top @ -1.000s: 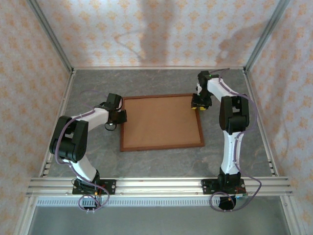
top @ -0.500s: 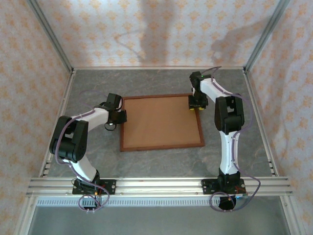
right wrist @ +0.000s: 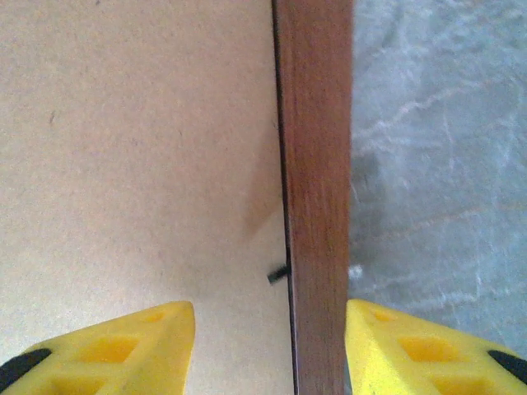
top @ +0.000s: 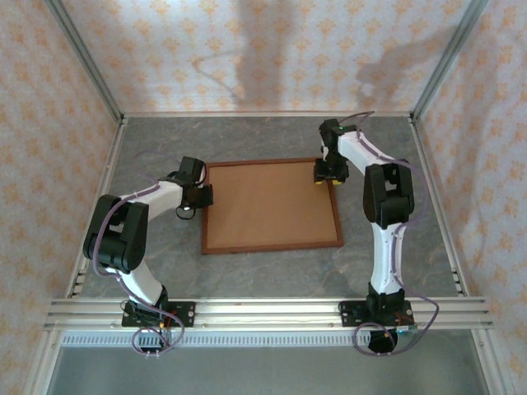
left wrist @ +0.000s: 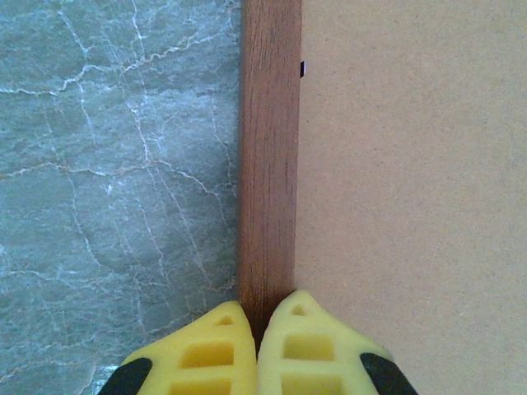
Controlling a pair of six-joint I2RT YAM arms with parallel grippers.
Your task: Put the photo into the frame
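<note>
Right end effector [right wrist: 270,309] astride frame [right wrist: 317,164] edge; left end effector [left wrist: 262,317] closed.

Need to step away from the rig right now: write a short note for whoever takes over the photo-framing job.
Left gripper: shut, tips over the left rail of the frame.
Right gripper: open, fingers astride the right rail near the far corner, beside a small black tab.
Things: the frame lies back up on the table; the brown backing board fills it. Whether the photo is underneath cannot be told.
Done: board seated, it seems.
Left: probably securing the tabs; first confirm the photo is in.
</note>
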